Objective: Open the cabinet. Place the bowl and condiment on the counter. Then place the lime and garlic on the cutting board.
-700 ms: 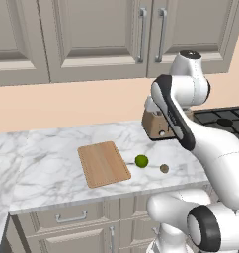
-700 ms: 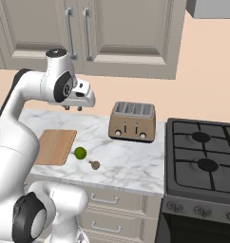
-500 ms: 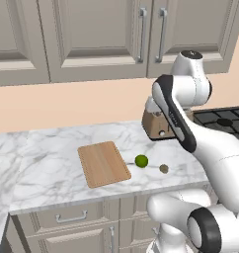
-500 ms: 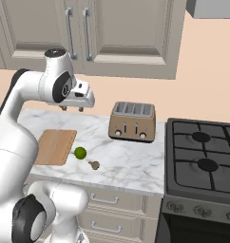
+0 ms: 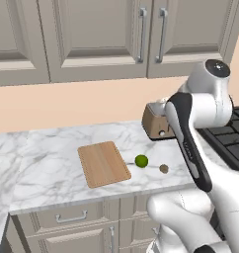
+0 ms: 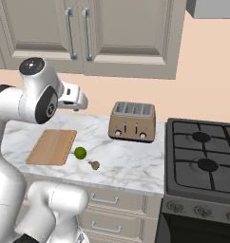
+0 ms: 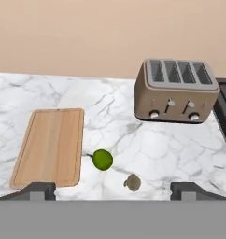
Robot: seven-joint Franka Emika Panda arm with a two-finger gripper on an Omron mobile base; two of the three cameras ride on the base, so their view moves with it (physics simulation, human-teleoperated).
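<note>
Peach wall (image 6: 202,71); toaster (image 6: 132,121); black gas stove (image 6: 202,163); drawers (image 5: 72,220) below.

The counter (image 5: 52,168) is rendered as white marble with grey veins, smooth and lightly polished. The cutting board (image 5: 103,164) is shown as light-brown wood with a fine lengthwise grain and a matt finish. The lime (image 5: 141,160) is given a smooth bright green skin with a slight sheen, while the garlic (image 5: 164,168) is seen as dull, brown-grey and rough. The cabinet (image 5: 101,39) doors are finished in matt grey-beige paint, with handles (image 5: 141,34) of brushed silver metal. The toaster (image 6: 132,121) is clad in satin brown-beige metal. The stove (image 6: 202,161) is topped in dark matt material.
</note>
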